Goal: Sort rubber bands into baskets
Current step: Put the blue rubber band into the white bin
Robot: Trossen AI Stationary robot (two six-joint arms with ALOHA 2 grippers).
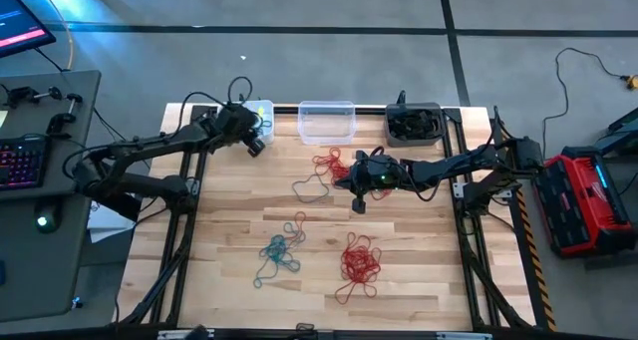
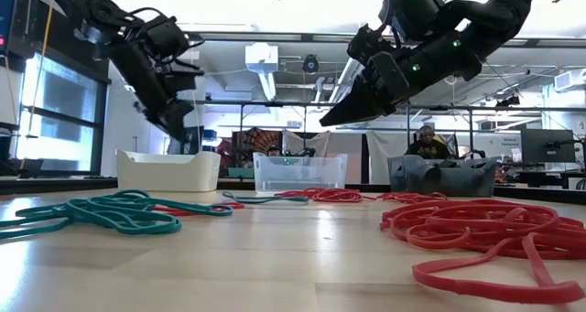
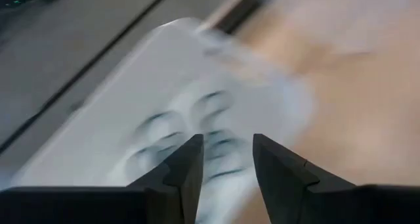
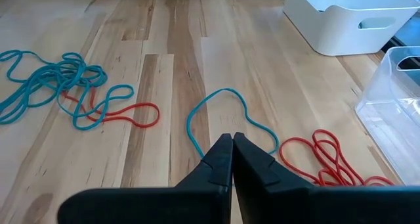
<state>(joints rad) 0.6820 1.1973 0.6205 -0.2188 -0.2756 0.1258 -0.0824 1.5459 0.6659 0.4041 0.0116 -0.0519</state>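
The left gripper [image 1: 256, 146] hangs over the white basket [image 1: 261, 112], fingers apart, holding nothing; the right gripper [image 1: 357, 204] is closed and empty above a teal band [image 1: 311, 188], red bands [image 1: 331, 164] close by.

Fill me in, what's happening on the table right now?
The left claw hangs open over the white basket, which already holds teal rubber bands. The right claw is shut and empty above a single teal band at mid-table. Red bands and a teal bunch lie unsorted on the table.
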